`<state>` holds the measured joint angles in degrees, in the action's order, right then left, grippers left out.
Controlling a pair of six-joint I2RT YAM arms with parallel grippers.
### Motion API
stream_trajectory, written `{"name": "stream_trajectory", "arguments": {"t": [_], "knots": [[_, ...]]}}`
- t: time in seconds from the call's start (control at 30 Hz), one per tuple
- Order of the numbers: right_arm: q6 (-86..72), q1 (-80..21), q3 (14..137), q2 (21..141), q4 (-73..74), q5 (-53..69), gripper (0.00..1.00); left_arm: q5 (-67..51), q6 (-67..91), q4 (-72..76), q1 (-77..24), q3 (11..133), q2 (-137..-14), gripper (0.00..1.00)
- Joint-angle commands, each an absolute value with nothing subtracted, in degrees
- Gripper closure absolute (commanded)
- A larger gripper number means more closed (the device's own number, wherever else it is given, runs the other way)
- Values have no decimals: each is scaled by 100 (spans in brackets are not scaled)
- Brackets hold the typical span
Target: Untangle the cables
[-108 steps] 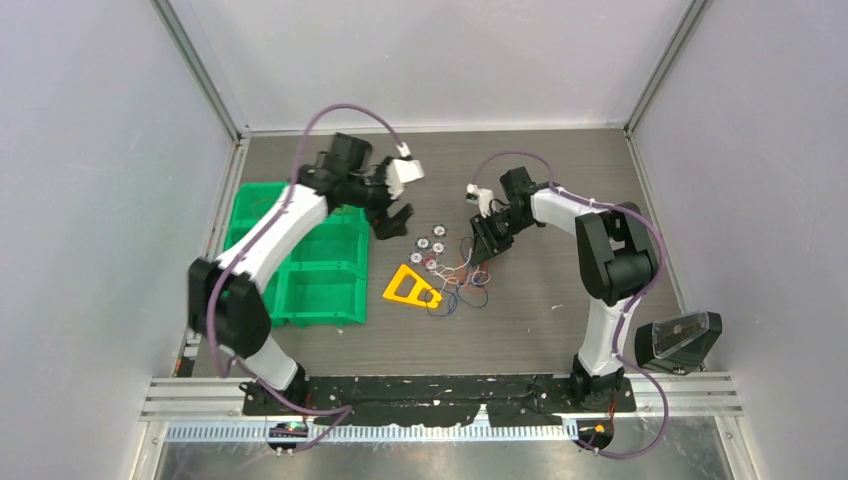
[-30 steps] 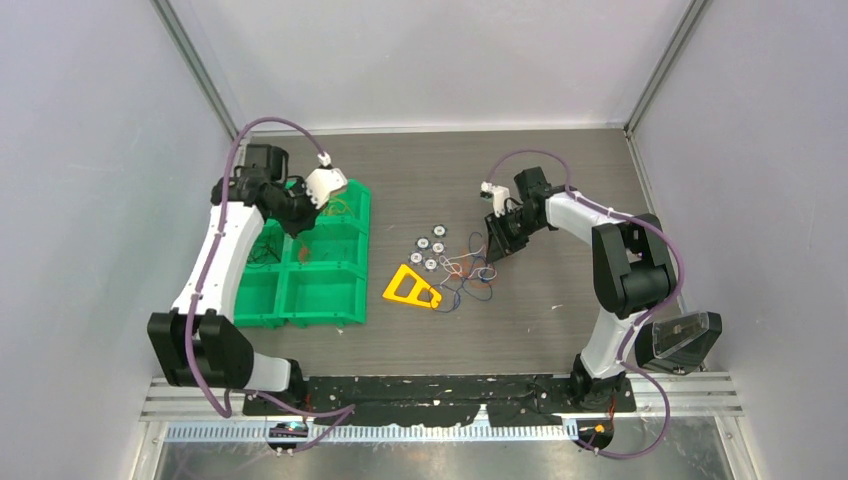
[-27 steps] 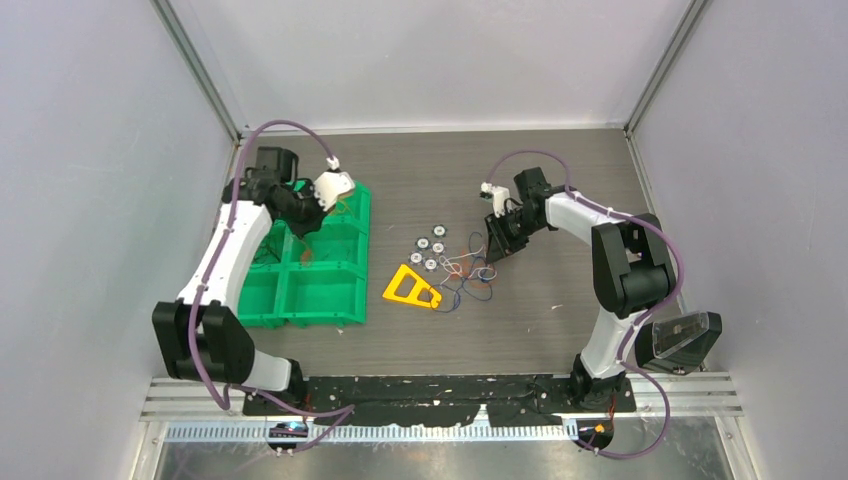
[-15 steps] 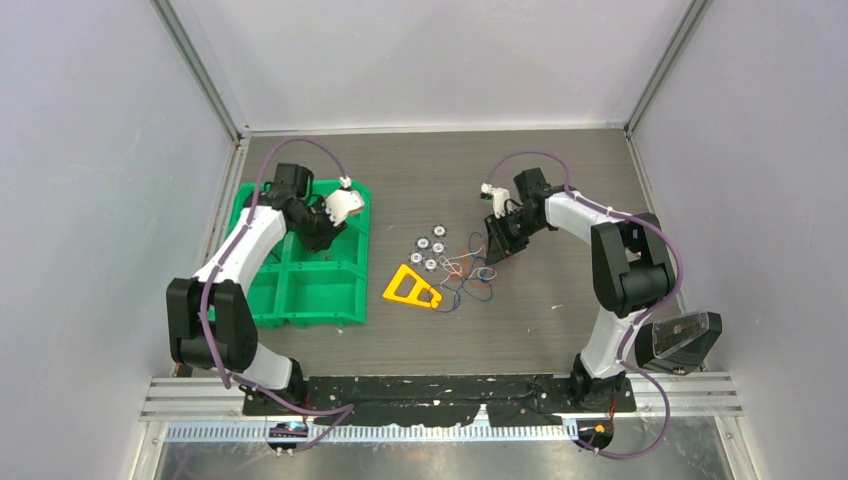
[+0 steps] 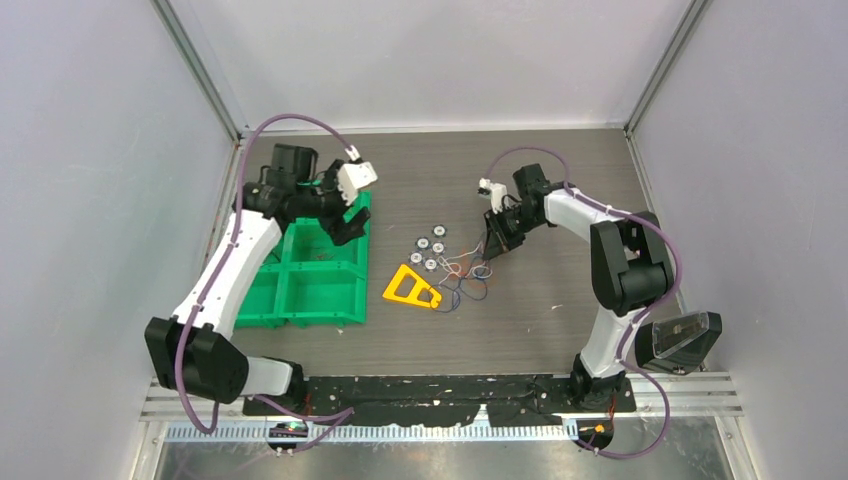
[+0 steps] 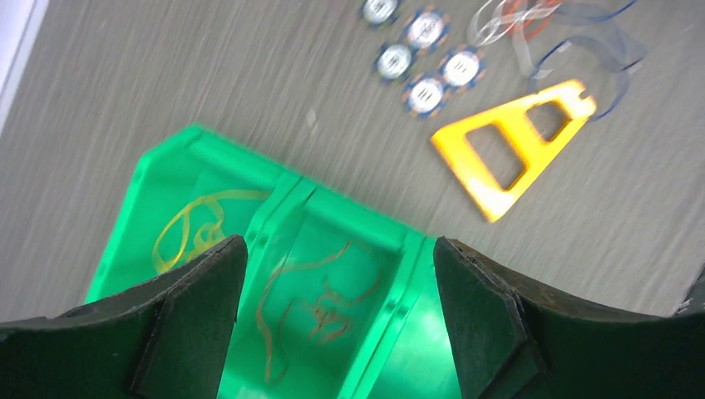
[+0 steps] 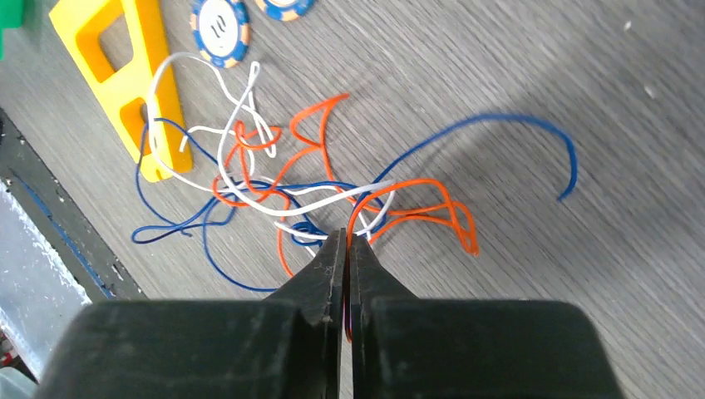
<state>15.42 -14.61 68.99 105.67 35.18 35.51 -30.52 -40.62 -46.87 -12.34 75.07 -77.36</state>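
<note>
Hovering over the far right corner of the green bin tray (image 5: pixel 318 320), the left gripper (image 5: pixel 352 228) has its jaws spread wide with nothing between them. Its wrist view shows a yellow strand (image 6: pixel 189 229) curled in one compartment and an orange strand (image 6: pixel 312 301) lying in the compartment beside it. To the right of the tray, on the table (image 5: pixel 560 200), five poker chips (image 5: pixel 428 248) lie in a cluster. A yellow triangular frame (image 5: pixel 410 288) lies nearer the arms. Just right of these sit the tangled cables (image 7: pixel 283 195): orange, white and blue wires looped through one another, with a white loop and a blue one crossing the frame's end. The right gripper (image 7: pixel 345 239) is down at the far right edge of the tangle, jaws pressed together and pinching an orange loop at the tips.
</note>
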Motion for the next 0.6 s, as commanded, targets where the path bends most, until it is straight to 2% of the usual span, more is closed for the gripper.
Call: {"name": "stream_trajectory", "arguments": {"t": [0.0, 0.17, 0.3, 0.57], "knots": [[1982, -1494, 7130, 9875, 3419, 4253, 94, -3807, -3159, -3881, -1771, 7517, -7897, 15], [1890, -1514, 7092, 8823, 3241, 5022, 94, -4061, -2356, -2410, -2529, 7391, -8099, 12], [1617, -1536, 7099, 8373, 3173, 5313, 94, -4178, -1999, -1796, -3066, 7619, -8511, 11], [834, -1544, 7277, 7790, 2715, 5605, 95, -4617, -1108, -314, -3512, 7744, -8959, 9]]}}
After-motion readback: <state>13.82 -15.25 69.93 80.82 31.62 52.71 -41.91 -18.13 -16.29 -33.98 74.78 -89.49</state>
